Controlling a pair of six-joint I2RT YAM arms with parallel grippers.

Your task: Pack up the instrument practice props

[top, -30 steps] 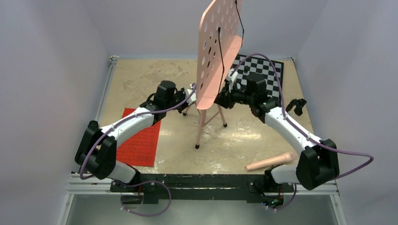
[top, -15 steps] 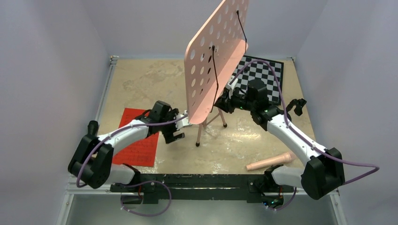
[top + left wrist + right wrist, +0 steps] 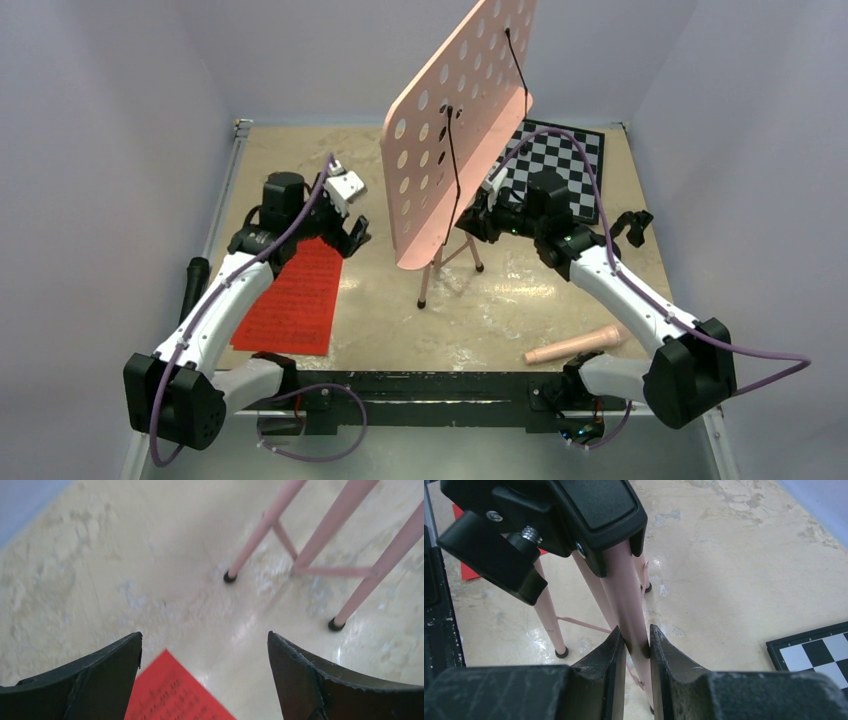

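Note:
The pink music stand stands mid-table, its perforated tray (image 3: 460,120) tilted high over its tripod legs (image 3: 440,262). My right gripper (image 3: 478,222) is shut on the stand's pole (image 3: 631,605), just below the black clamp head (image 3: 574,515). My left gripper (image 3: 350,235) hangs open and holds nothing, left of the stand and over the far corner of the red sheet-music pages (image 3: 290,300). In the left wrist view the left gripper (image 3: 205,640) is wide, with the red pages (image 3: 175,690) below and the stand's legs (image 3: 260,535) ahead. A black microphone (image 3: 192,285) lies at the table's left edge.
The black-and-white chessboard (image 3: 560,160) lies at the back right, behind my right arm. A small black mic stand (image 3: 630,225) sits near the right wall. A pink tube (image 3: 580,345) lies at the front right by the right arm's base.
My left gripper has opened and pulled left, away from the stand. The tray has swung round to a wider tilt. The right gripper has kept its grip on the pole.

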